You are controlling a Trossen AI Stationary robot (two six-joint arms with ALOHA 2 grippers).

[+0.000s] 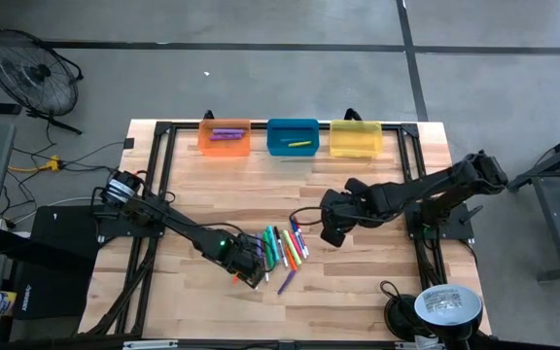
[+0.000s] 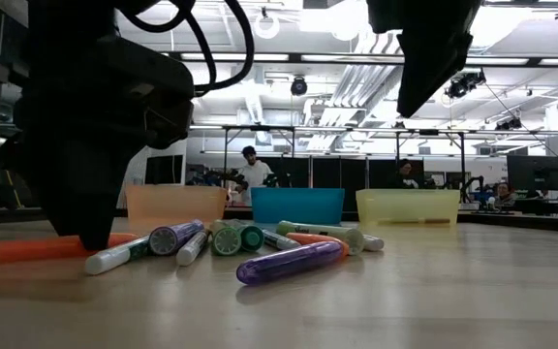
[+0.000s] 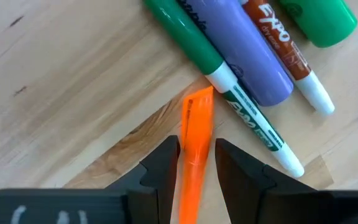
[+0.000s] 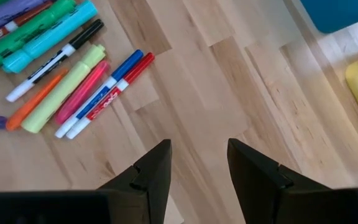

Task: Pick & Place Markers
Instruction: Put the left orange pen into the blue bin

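Several markers (image 1: 285,248) lie side by side on the wooden table, near its middle. My left gripper (image 1: 251,267) stands low at the left end of that row, pointing down, open. An orange marker (image 3: 197,112) lies flat on the wood between its two fingers (image 3: 166,165), which run along it; the low view shows this orange marker (image 2: 27,250) under the gripper. I cannot tell whether the fingers touch it. My right gripper (image 1: 331,236) hangs open above bare wood to the right of the row, with nothing between its fingers (image 4: 154,165).
Three bins stand along the far edge: orange (image 1: 225,138) with two purple markers inside, blue (image 1: 293,137) with a yellow one, and yellow (image 1: 356,139). A purple marker (image 2: 289,262) lies apart, nearer the front edge. Black frame rails (image 1: 158,165) border the table.
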